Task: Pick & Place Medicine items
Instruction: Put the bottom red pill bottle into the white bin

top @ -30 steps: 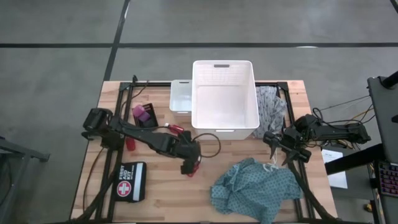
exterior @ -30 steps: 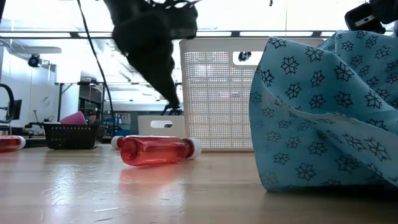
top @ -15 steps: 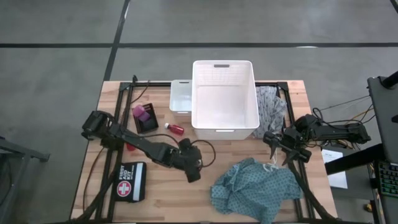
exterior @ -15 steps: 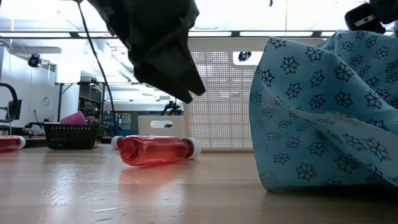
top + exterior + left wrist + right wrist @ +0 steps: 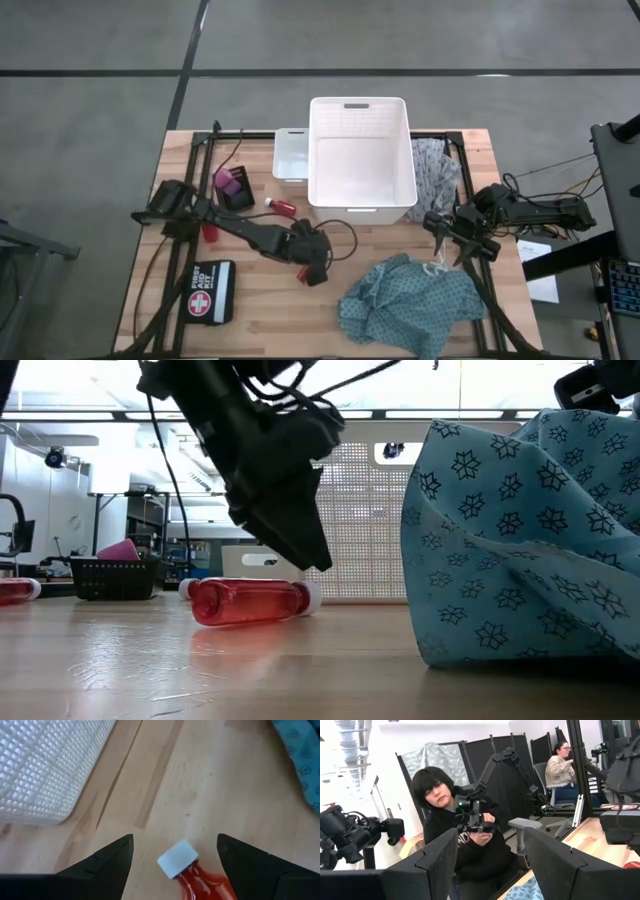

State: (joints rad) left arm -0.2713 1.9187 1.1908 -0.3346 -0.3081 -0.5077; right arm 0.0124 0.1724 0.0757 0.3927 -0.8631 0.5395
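The left tool (image 5: 175,851) stands open above the red bottle (image 5: 200,877); lying on the tabletop (image 5: 210,785), it may roll away when the fingers close.

The worktop (image 5: 400,255) is pale wood with fine grain lines, smooth and a little shiny in the low view. The big white bin (image 5: 360,155) is hard plastic with a bumpy grid of tiny holes in its walls. The red bottle (image 5: 250,601) is clear, glossy plastic (light glints on it), and its cap (image 5: 177,858) is plain matt white plastic. The teal cloth (image 5: 410,300) is soft fabric, wrinkled, printed with little stars. The grey cloth (image 5: 435,170) is soft and crumpled too. The left gripper (image 5: 175,857) has dull black plastic fingers (image 5: 107,857). The small black pouch (image 5: 208,291) looks like matt fabric.
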